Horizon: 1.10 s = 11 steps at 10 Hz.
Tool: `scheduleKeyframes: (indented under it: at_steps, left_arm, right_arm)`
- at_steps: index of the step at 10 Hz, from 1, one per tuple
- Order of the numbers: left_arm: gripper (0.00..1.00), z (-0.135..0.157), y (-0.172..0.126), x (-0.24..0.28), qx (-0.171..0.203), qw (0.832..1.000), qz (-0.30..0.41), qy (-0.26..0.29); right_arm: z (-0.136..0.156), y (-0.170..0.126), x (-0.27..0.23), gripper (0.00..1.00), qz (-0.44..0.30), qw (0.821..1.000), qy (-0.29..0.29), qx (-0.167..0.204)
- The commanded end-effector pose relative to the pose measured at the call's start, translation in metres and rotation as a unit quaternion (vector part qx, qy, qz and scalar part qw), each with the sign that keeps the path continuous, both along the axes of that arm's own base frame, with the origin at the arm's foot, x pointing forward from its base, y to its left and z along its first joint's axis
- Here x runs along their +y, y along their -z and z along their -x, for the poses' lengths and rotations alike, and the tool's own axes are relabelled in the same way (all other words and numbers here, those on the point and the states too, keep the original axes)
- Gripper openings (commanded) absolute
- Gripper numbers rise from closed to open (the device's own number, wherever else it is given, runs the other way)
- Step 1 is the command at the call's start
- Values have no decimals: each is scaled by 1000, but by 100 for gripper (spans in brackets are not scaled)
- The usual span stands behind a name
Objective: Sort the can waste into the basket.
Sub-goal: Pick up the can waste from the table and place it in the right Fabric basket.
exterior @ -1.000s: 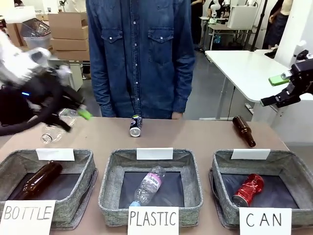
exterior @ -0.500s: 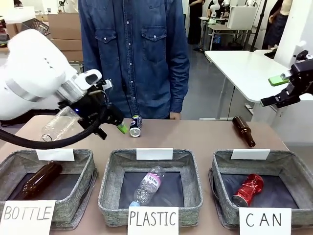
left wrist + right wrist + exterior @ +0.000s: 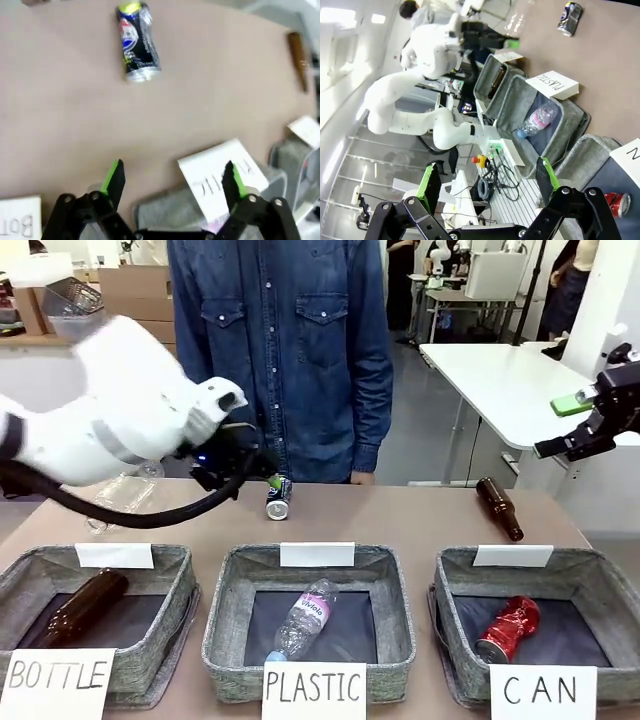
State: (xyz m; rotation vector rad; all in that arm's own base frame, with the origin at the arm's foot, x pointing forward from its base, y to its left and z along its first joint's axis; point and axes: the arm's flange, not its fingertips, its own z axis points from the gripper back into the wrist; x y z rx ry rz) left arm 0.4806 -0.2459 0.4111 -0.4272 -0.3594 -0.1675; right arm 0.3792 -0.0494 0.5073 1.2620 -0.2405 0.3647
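Note:
A crushed dark blue-black can (image 3: 277, 499) lies at the table's far edge, in front of the person. My left gripper (image 3: 262, 478) hovers just left of it and above, jaws open and empty; its wrist view has the can (image 3: 137, 42) ahead of the open left gripper (image 3: 173, 172). The shiny red can (image 3: 508, 628) lies inside the grey basket (image 3: 448, 590) lettered "CAN" at the front right. Raised off the table's right end, my right gripper (image 3: 590, 425) is open and empty. Its own view takes in the red can (image 3: 618, 204) and the dark can (image 3: 569, 19).
A brown bottle (image 3: 499, 507) lies on the table at the far right. A clear plastic bottle (image 3: 115, 502) lies behind my left arm. The PLASTIC bin (image 3: 225, 630) holds a clear bottle, the BOTTLE bin (image 3: 182, 615) a brown one. A person (image 3: 285, 350) stands at the far side.
My left arm has swung from the table's far left toward the middle, bringing its open gripper up to the dark can. The right arm has stayed put.

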Motion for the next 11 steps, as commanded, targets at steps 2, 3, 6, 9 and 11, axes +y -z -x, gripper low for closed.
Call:
scheduleKeyframes:
  at_steps: [2,3,6,9,11]
  left_arm:
    - [100,-72,26,-53,33,994,-97,-34]
    - [100,-89,39,-59,50,992,-109,-36]
    - [100,-122,72,-72,81,990,-110,-36]
    - [100,-135,92,-74,84,986,-132,-53]
    - [40,-136,96,-72,76,986,-134,-56]
  right_arm:
    - [-1,0,-2,100,-2,1000,-9,-15]
    - [-1,0,-2,100,-2,1000,-9,-15]
    - [-1,0,-2,100,-2,1000,-9,-15]
    - [-1,0,-2,100,-2,1000,-9,-15]
    - [-1,0,-2,100,-2,1000,-9,-15]
